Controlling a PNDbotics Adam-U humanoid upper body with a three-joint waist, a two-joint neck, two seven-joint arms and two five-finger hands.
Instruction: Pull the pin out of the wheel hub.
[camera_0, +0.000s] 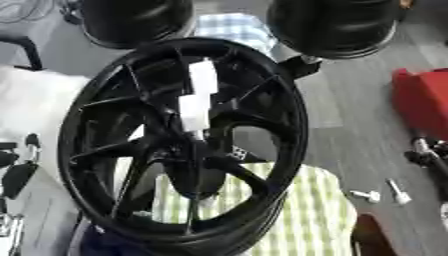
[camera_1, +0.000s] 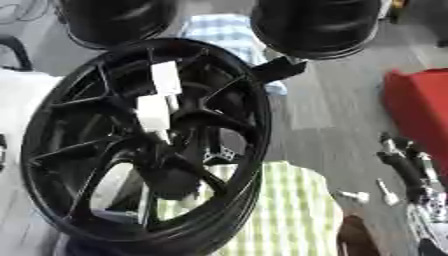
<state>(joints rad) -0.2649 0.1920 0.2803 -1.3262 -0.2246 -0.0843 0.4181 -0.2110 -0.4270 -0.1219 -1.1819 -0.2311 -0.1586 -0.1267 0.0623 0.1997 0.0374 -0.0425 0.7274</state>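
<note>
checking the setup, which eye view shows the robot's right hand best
The right eye view: the right hand shows as a dark arm and hand rising along the right edge, near the red box. The left eye view catches only a sliver of it at its right edge, so its fingers cannot be judged.

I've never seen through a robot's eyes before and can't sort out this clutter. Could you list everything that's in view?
Wheel hub: one, black, spoked, tilted, filling the centre.
White pieces: two, blocks in line, over the spokes near the hub's middle; one possibly the pin, I cannot tell.
Wheel rims: two, black, at the top.
Checked cloth: one, green and white, under the hub.
Blue checked cloth: one, between the rims.
Red thing: one, right edge.
Small white pieces: two, on the grey floor, lower right.
Left hand: black, left edge.
Right hand: black and silver, right edge.
</note>
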